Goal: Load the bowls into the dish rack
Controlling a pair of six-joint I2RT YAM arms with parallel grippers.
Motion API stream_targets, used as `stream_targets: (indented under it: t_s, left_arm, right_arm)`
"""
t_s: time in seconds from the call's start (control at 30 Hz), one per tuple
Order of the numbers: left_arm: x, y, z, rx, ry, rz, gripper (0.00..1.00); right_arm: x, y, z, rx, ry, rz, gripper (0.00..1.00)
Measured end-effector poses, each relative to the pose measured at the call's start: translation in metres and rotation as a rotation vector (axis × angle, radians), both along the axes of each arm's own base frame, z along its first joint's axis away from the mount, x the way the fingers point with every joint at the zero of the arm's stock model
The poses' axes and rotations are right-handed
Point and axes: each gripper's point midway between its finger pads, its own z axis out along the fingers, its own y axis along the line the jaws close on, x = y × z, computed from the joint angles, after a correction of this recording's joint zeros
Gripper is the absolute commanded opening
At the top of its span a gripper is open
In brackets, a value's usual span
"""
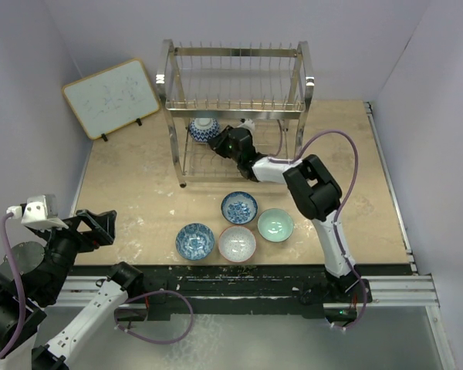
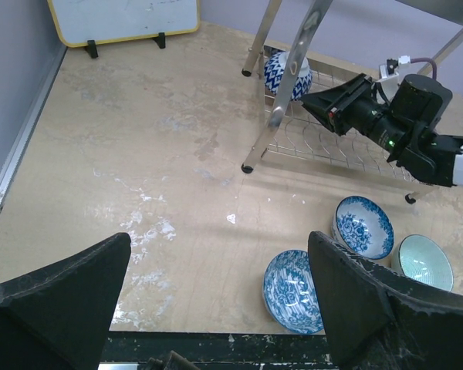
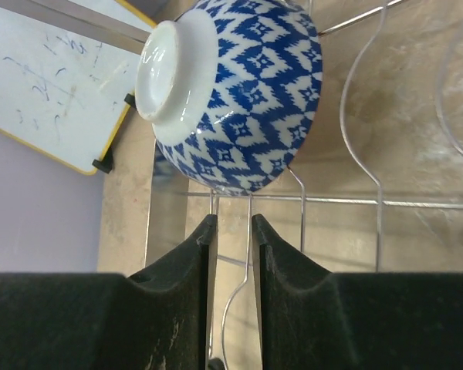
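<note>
The silver wire dish rack (image 1: 235, 81) stands at the back middle. A blue zigzag-patterned bowl (image 1: 204, 128) rests tilted on its lower tier, foot towards my right wrist camera (image 3: 239, 100). My right gripper (image 1: 216, 141) reaches into the lower tier just short of that bowl. In the right wrist view the gripper (image 3: 231, 220) has its jaws a narrow gap apart, holding nothing, with rack wire (image 3: 378, 200) behind. On the table stand two blue flowered bowls (image 1: 239, 206) (image 1: 194, 240), a pale bowl with a reddish rim (image 1: 237, 243) and a mint green bowl (image 1: 275, 225). My left gripper (image 2: 220, 239) is wide open and empty at the near left.
A wood-framed whiteboard (image 1: 112, 96) leans at the back left. Purple walls close the table's left, back and right sides. The rack's near posts (image 2: 282, 100) stand between the left arm and the racked bowl. The right arm's cable loops above the table at the right.
</note>
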Motion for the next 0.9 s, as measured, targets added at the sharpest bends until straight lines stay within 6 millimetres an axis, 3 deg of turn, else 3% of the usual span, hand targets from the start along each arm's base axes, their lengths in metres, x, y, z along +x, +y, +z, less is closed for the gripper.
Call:
stream_targets:
  t_s: [0.07, 0.23, 0.43, 0.6, 0.67, 0.77, 0.9]
  left_arm:
    - [0.0, 0.0, 0.0, 0.0, 0.0, 0.0, 0.99]
    - [0.0, 0.0, 0.0, 0.0, 0.0, 0.0, 0.99]
    - [0.001, -0.001, -0.002, 0.003, 0.006, 0.0, 0.99]
    - [0.001, -0.001, -0.002, 0.002, 0.006, 0.0, 0.99]
    - [0.001, -0.001, -0.002, 0.002, 0.006, 0.0, 0.99]
    - [0.001, -0.001, -0.002, 0.002, 0.007, 0.0, 0.99]
    - [0.001, -0.001, -0.002, 0.001, 0.007, 0.0, 0.99]
  right_arm:
    - [-0.007, -0.008, 0.001, -0.01, 0.007, -0.01, 0.28]
    - [-0.017, -0.016, 0.031, 0.017, -0.032, -0.007, 0.29]
    - [-0.048, -0.021, 0.048, 0.038, -0.049, 0.049, 0.47]
    - [-0.093, -0.019, 0.049, -0.012, -0.038, 0.124, 0.5]
    - [-0.114, -0.016, 0.052, -0.038, -0.041, 0.159, 0.55]
    - [-0.155, -0.014, 0.061, -0.092, -0.054, 0.204, 0.7]
    - [-0.2, -0.02, 0.069, -0.191, -0.066, 0.222, 0.72]
